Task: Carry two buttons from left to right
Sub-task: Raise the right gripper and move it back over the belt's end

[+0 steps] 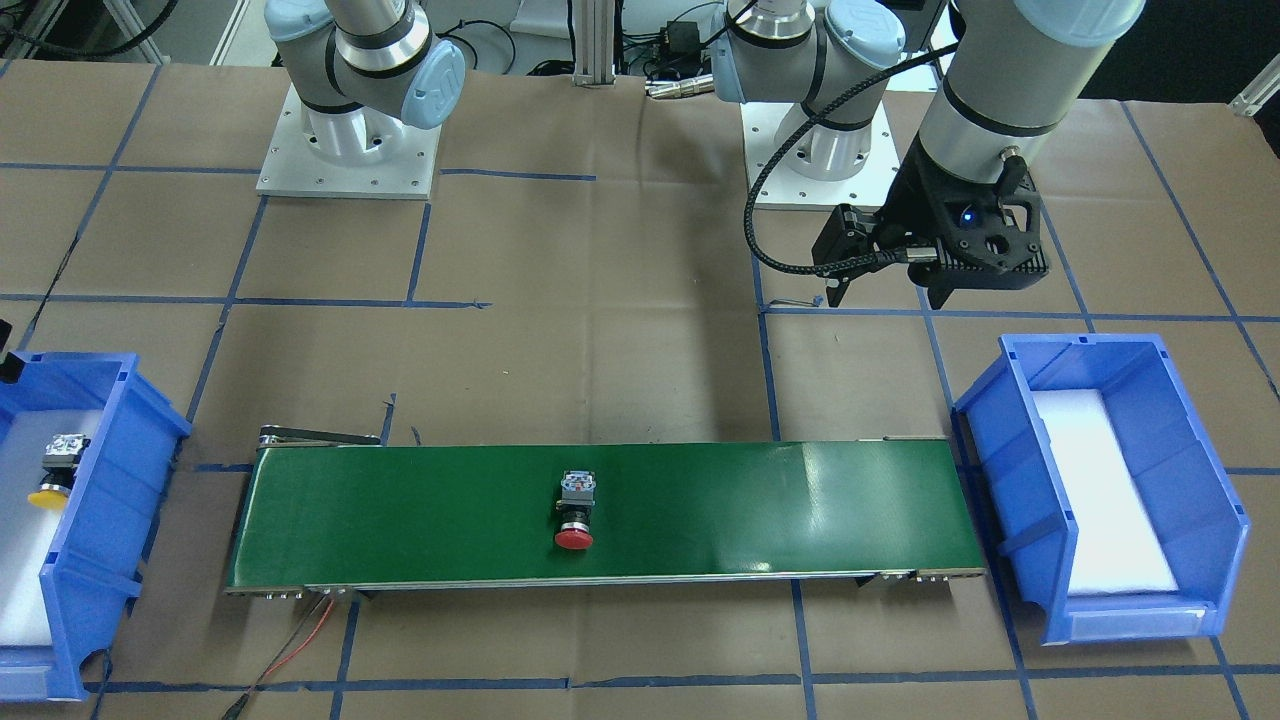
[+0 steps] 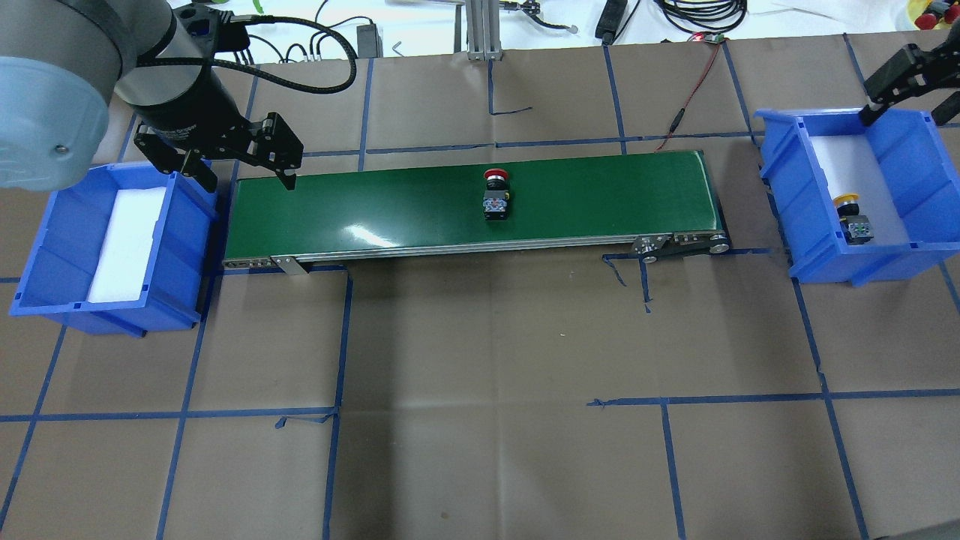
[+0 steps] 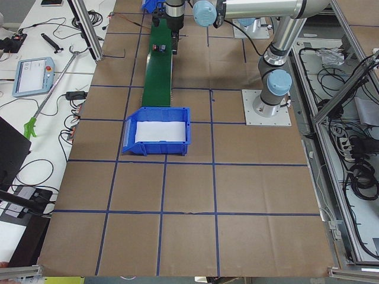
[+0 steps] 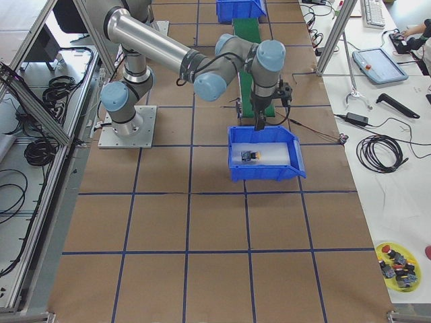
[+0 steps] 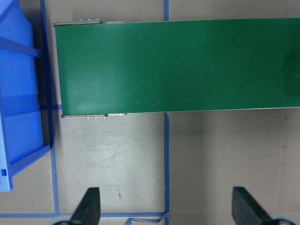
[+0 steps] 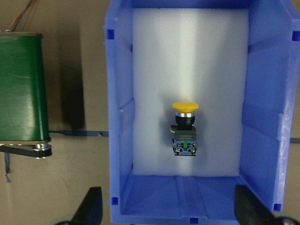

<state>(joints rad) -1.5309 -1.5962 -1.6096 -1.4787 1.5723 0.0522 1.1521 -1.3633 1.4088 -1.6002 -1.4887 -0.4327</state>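
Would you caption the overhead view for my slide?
Red button on green conveyor, yellow button in right blue bin; left gripper and right gripper open.

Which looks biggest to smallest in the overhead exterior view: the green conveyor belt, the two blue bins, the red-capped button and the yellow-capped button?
1. green conveyor belt
2. left blue bin and right blue bin, about alike
3. red-capped button and yellow-capped button, too similar to rank
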